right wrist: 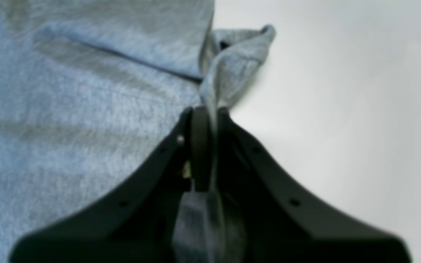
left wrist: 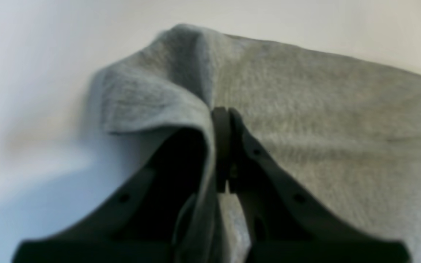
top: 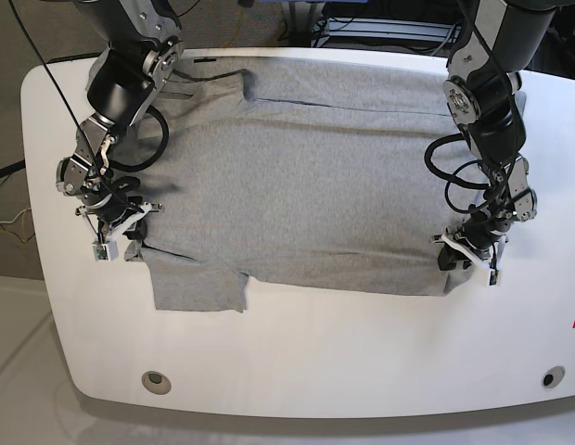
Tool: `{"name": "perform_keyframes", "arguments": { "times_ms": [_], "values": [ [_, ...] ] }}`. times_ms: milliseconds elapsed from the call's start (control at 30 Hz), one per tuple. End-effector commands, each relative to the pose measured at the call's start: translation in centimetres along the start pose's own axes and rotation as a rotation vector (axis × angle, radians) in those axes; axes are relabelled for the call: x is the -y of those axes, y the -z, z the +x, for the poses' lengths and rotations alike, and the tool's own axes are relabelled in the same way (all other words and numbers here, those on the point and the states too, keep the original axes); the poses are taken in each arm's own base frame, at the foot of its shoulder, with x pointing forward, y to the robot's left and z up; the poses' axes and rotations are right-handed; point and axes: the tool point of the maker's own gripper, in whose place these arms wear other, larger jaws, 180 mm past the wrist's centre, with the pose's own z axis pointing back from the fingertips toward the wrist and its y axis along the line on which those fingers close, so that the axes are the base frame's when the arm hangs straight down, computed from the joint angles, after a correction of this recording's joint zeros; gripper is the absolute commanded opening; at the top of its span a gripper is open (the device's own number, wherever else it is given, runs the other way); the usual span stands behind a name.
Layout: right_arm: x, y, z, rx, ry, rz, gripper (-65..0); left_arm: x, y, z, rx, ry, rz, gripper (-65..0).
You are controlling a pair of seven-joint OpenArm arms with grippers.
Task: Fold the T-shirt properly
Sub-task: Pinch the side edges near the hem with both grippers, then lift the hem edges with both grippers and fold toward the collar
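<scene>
T-shirt (top: 297,176) flat on table (top: 297,362); left gripper (left wrist: 225,111), right gripper (right wrist: 207,109) each apparently pinching opposite edge.

The T-shirt (top: 306,176) lay spread flat across the bench (top: 297,352), reaching its far edge. The right claw (top: 130,243) sat at the shirt's left side in the base view, the left claw (top: 459,255) at its right side, each at the near corner.
</scene>
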Motion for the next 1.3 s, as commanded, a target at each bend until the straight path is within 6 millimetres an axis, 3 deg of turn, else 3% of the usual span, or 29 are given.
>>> {"name": "perform_keyframes", "arguments": {
  "times_ms": [0, 167, 533, 800, 1000, 1267],
  "values": [
    [-0.7, 0.4, 0.8, -0.029, -0.017, 0.005, -63.7, -0.6, -0.5, 4.1, 0.091, 0.04, 0.017, -62.4],
    [-0.9, 0.5, 1.8, -0.051, -0.022, 0.008, -63.7, -0.2, -0.5, 6.3, 0.105, 0.063, 0.017, -62.4],
    [-1.4, 0.6, 3.9, -0.057, -0.029, 0.013, -63.7, -0.9, -1.2, 9.0, 0.109, -0.007, 0.028, -62.4],
    [-1.3, 0.3, 4.4, -0.056, -0.03, 0.009, -63.7, 0.0, -1.5, 10.3, 0.145, 0.013, 0.026, -62.4],
    [-0.4, -1.5, 6.1, -0.037, -0.068, -0.05, -63.7, -0.8, -2.0, 8.6, 0.107, 0.024, 0.048, -62.3],
    [0.4, -4.1, 5.7, -0.071, -0.123, -0.133, -63.7, -1.9, -3.5, 7.0, 0.072, 0.06, 0.094, -62.3]
  ]
}}
